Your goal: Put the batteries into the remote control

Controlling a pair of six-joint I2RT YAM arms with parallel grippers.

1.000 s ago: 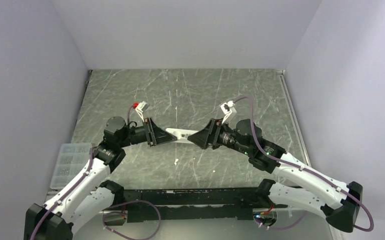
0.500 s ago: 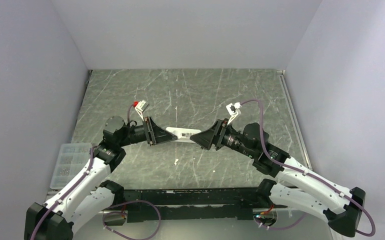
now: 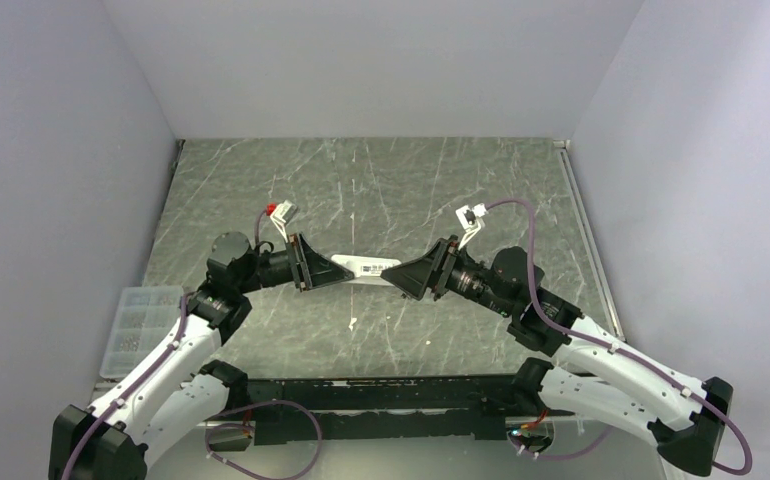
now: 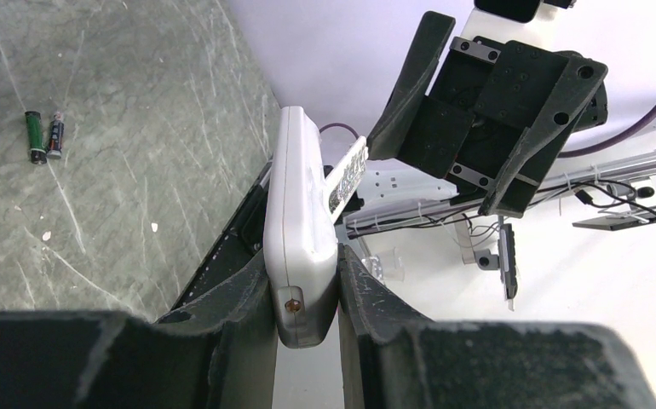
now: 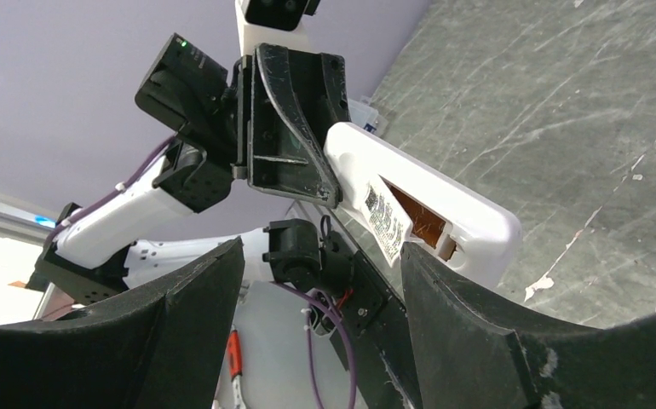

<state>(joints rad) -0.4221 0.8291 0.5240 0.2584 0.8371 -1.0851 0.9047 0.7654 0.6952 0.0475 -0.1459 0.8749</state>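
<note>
Two batteries (image 4: 43, 136) lie on the table (image 4: 137, 128), one remote control (image 4: 301, 221) clamped in the left hand (image 4: 302, 285), right hand (image 5: 318, 264) spread wide, empty.

Plain pale lavender walls (image 3: 381, 60) enclose three sides of a dark grey, white-veined table (image 3: 391, 180) under soft even light.

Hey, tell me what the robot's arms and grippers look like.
The left arm and right arm have white shells, black joints and purple cables. The left gripper and right gripper are black wedges with two flat fingers. Each wrist carries a small white camera block; the left one's has a red tip.
</note>
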